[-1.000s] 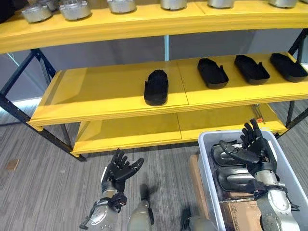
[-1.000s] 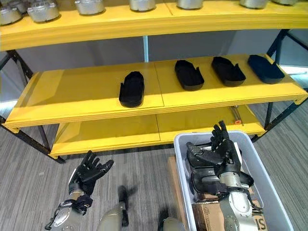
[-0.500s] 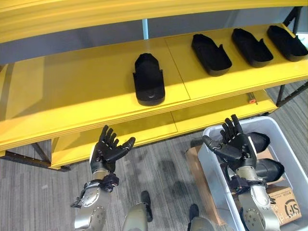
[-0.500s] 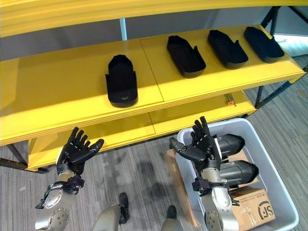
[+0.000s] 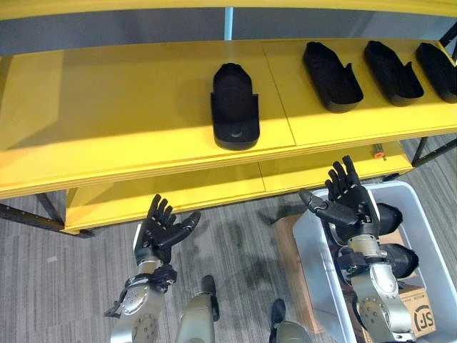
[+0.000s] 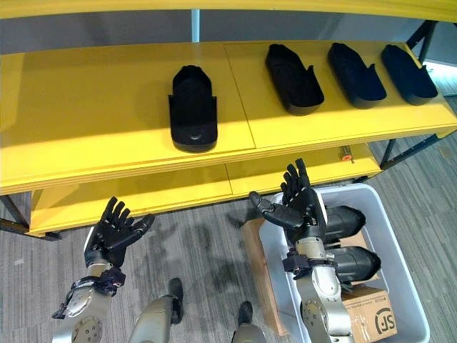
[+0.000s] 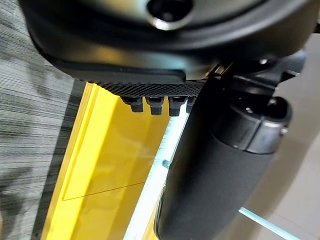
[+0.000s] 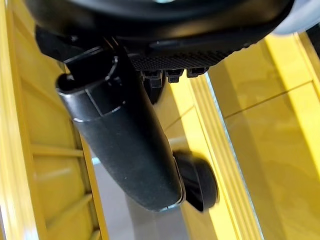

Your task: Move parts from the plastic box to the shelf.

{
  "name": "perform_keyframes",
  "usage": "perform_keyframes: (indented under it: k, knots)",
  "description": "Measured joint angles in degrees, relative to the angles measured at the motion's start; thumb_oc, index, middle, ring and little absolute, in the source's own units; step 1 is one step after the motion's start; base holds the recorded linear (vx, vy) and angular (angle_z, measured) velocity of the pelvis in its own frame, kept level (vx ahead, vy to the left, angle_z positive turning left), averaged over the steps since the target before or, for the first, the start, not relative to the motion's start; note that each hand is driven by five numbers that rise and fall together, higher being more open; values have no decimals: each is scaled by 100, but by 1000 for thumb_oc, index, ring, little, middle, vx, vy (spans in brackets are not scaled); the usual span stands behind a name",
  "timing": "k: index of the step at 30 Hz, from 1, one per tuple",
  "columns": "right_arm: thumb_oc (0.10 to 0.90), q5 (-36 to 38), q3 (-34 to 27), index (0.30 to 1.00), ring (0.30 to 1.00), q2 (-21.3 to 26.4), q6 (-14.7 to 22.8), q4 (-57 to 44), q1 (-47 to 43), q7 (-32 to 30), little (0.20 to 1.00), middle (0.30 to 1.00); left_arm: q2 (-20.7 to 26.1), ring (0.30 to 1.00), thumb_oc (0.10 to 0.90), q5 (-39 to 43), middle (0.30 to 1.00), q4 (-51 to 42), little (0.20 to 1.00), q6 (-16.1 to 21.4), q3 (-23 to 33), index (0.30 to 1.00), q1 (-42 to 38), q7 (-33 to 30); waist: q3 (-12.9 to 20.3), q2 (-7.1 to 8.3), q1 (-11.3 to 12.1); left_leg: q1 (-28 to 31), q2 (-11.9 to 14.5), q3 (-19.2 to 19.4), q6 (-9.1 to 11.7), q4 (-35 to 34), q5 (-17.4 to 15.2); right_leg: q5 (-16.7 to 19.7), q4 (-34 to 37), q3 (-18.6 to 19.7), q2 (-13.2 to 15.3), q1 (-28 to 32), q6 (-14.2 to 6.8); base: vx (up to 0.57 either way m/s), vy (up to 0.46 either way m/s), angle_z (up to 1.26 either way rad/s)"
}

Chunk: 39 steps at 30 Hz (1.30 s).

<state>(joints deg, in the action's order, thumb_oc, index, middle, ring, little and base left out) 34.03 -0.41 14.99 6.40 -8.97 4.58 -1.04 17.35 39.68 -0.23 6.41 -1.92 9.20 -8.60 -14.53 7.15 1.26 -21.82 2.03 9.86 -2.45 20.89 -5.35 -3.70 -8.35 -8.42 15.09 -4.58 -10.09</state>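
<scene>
Several black moulded parts lie in a row on the yellow middle shelf (image 5: 128, 107); the nearest part (image 5: 233, 114) is at its centre, another part (image 5: 331, 66) to its right. More black parts (image 5: 391, 257) lie in the grey plastic box (image 5: 308, 236) on the floor at the lower right. My right hand (image 5: 348, 200) hovers open above the box's far-left corner, fingers spread upward, holding nothing. My left hand (image 5: 158, 227) is raised open over the floor in front of the lower shelf (image 5: 164, 196), also empty.
A cardboard box (image 5: 415, 314) sits in the plastic box's near end. A brown board (image 5: 289, 250) lies on the floor against the box's left wall. A small orange-tipped item (image 5: 378, 151) rests on the lower shelf. Dark shelf legs (image 5: 28, 214) stand at the left.
The camera view has shifted slightly, so the shelf looks higher and more to the right. Both hands stay open and raised; the right hand sits a little higher over the box's corner.
</scene>
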Motion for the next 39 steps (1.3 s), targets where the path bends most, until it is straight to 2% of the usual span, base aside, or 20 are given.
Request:
perform_keyframes:
  k: [1,2,3,4,5,6,7,8,9,10,13,15,16,17,18,19,21,26,32,39]
  knots:
    - [900,-2,0,1000,1000,3,-6,-2,2,3,1000,1000,7,1000,900,-3,1000,22,1000,-1,-19,1000,-23,6,-2,-23,-23,15,-87,-9,-62,-22,-29,8,-406,49,29,-168,2,144,353,19]
    - [900,-1,17,1000,1000,-21,-15,-8,-67,4,1000,1000,20,1000,900,-9,1000,83,1000,-30,-34,1000,7,8,-2,-129,-145,91,-81,-108,-165,-163,65,46,-1897,347,133,-916,20,134,218,35]
    - [900,-1,21,1000,1000,-53,-15,-49,27,4,1000,1000,62,1000,900,-19,1000,68,1000,-35,-50,1000,11,20,1,-118,-222,193,-193,-166,-234,-219,103,134,-2315,496,192,-1116,88,134,217,45]
    - [900,-2,39,1000,1000,-66,-14,-69,161,33,1000,1000,192,1000,900,-57,1000,53,1000,-21,-145,1000,20,15,-15,-138,-287,343,-309,-280,-411,-262,-13,232,-2930,828,148,-1324,150,139,117,47]
    - [900,-2,61,1000,1000,-54,-21,-68,225,34,1000,1000,253,1000,900,-70,1000,47,1000,-25,-171,1000,34,30,-9,-169,-299,391,-300,-279,-366,-298,77,200,-3055,933,104,-1300,151,137,76,30]
    - [900,-2,89,1000,1000,-36,-22,-67,299,58,1000,1000,297,1000,900,-71,1000,-49,1000,-16,-173,1000,65,34,-33,-210,-258,480,-336,-362,-491,-358,2,139,-3022,897,-73,-1399,185,182,81,8]
    - [900,-2,105,1000,1000,-35,-22,-68,339,83,1000,1000,313,1000,900,-71,1000,-71,1000,25,-161,1000,79,34,-36,-220,-231,489,-346,-397,-477,-426,40,-39,-3008,908,-121,-1440,273,119,-28,18]
    - [900,0,86,1000,1000,-42,-18,-117,326,126,1000,1000,317,1000,900,-71,1000,-66,1000,7,-155,1000,8,26,-76,-302,-317,525,-356,-540,-430,-591,218,-299,-2556,759,-286,-1361,311,117,-50,33]
    - [900,0,74,1000,1000,-41,-18,-133,358,126,1000,1000,330,1000,900,-71,1000,-66,1000,5,-183,1000,-29,28,-99,-340,-362,569,-376,-587,-440,-698,315,-364,-2201,695,-343,-1258,267,101,-82,53]
    - [900,6,82,1000,1000,-43,-26,-133,390,140,1000,1000,348,1000,900,-71,1000,-56,1000,2,-266,1000,-57,44,-120,-367,-384,692,-445,-671,-388,-949,422,-398,-1444,660,-374,-1190,278,93,-90,36]
    - [900,133,83,1000,1000,-40,-27,-138,413,176,1000,1000,304,1000,900,-71,1000,-13,1000,-2,-372,1000,-58,58,-184,-416,-439,814,-504,-714,-395,-1046,512,-67,-221,649,-253,-1004,170,68,-116,19]
    - [900,223,82,1000,1000,-27,-28,-138,472,177,1000,1000,156,1000,900,-70,1000,10,1000,-5,-389,1000,-20,62,-228,-360,-432,938,-615,-812,-324,-1040,506,394,283,579,-51,-876,166,87,-171,34]
    - [900,224,74,1000,1000,-26,-28,-138,518,176,1000,1000,121,1000,900,-70,1000,10,1000,-5,-416,1000,2,65,-236,-327,-454,989,-666,-901,-280,-1048,497,513,419,576,2,-728,172,75,-151,70]
    - [900,225,65,1000,1000,-23,-28,-139,629,182,1000,1000,122,1000,900,-68,1000,10,1000,-6,-502,1000,-14,96,-232,-236,-524,1085,-774,-1086,-140,-1109,457,615,589,626,51,-381,144,62,-146,84]
    - [900,225,66,1000,1000,-31,-29,-139,686,186,1000,1000,146,1000,900,-69,1000,1,1000,-5,-520,1000,8,157,-216,-157,-531,1087,-829,-1160,-112,-1084,459,633,634,626,42,-196,146,56,-155,66]
    - [900,224,73,1000,1000,-15,-49,-127,648,204,1000,1000,153,1000,900,-67,1000,-36,1000,2,-479,1000,100,192,-231,-147,-466,1044,-719,-1159,-25,-1101,438,837,656,591,-36,-248,-37,55,-149,23]
    - [900,226,69,1000,1000,14,-52,-132,537,199,1000,1000,146,1000,900,-62,1000,-46,1000,-19,-461,1000,279,190,-226,-203,-453,988,-497,-1157,183,-1127,507,879,641,570,-267,-349,128,46,-121,-12]
    - [900,392,-144,1000,1000,68,-52,-135,568,190,1000,1000,85,1000,900,-58,1000,-59,1000,-79,-477,1000,340,260,-218,-204,-486,1120,-143,-1185,410,-1396,618,902,696,470,-605,-327,335,50,-116,-9]
    - [900,455,-160,1000,1000,119,-55,-138,582,200,1000,1000,-76,1000,900,-55,1000,-267,1000,-144,-455,1000,348,323,-206,-227,-571,1452,89,-1201,544,-1809,782,919,834,427,-834,-130,457,57,-106,-3]
    - [900,455,-158,1000,1000,124,-63,-143,597,244,1000,1000,-74,1000,900,-52,1000,-277,1000,-147,-428,1000,408,378,-138,-349,-563,1707,169,-1307,619,-2058,858,861,882,313,-908,92,522,34,-93,7]
